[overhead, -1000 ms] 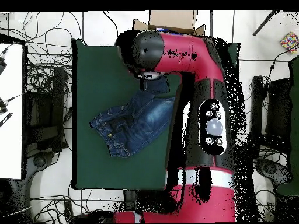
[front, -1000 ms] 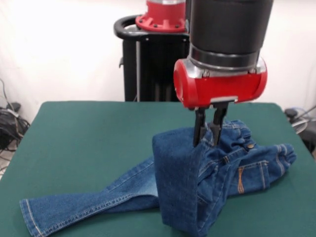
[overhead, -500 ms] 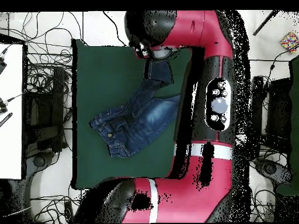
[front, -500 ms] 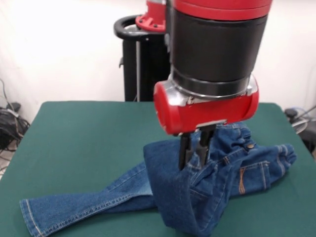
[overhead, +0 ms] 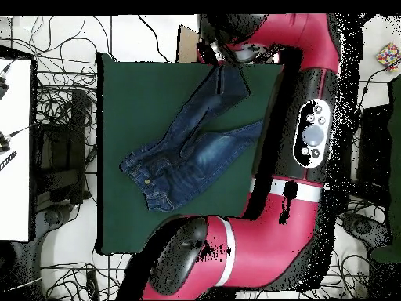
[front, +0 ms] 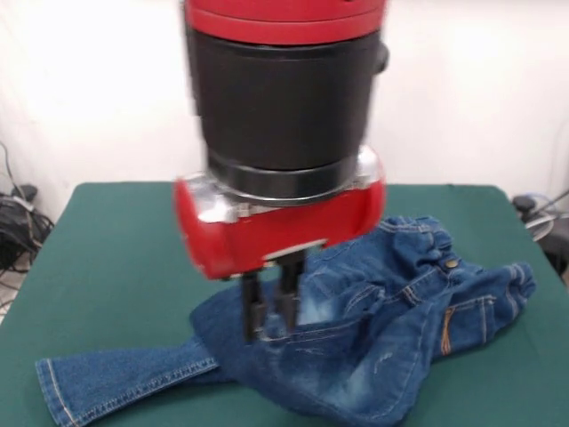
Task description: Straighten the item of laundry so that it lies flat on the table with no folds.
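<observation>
The small blue denim jeans [front: 391, 311] lie on the dark green table [front: 124, 249]. Their gathered waistband is at the right and one leg runs out to the near left corner. My gripper [front: 270, 327] hangs low over the middle of the jeans, shut on a pinch of the other leg's denim. The cloth there is rumpled and slightly lifted. In the overhead view the jeans [overhead: 188, 157] have the waistband at the left. One leg stretches up toward the table's top edge [overhead: 133, 94] and the other points right. The arm hides the gripper there.
The thick red and black arm [overhead: 313, 141] covers the table's right side in the overhead view. Cables [front: 13, 222] lie off the table's left in the front view. A white surface [overhead: 16, 149] and a cardboard box [overhead: 186, 38] stand beside the table.
The gripper has moved left and nearer in the front view, pulling the held leg with it. The tall upright fold has collapsed and the leg now stretches out longer.
</observation>
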Robot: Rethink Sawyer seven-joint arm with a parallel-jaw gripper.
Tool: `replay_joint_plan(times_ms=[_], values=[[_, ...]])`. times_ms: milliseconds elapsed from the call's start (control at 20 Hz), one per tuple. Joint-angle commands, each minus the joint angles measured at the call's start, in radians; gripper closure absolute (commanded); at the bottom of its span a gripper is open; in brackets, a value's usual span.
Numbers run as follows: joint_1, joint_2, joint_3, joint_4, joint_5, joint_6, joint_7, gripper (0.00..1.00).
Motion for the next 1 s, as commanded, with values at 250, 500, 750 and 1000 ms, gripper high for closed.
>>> replay_joint_plan(times_ms=[250,500,750,1000], values=[[-0.073,0.029,0.449,-0.203,-0.381,0.224,-0.356,1.0],[-0.129,0.021,0.719,-0.206,-0.623,0.264,-0.369,1.0],[-0.151,0.069,0.934,-0.205,-0.801,0.219,-0.293,1.0],[-0.169,0.123,1.299,-0.25,-1.162,0.219,-0.286,1.0]])
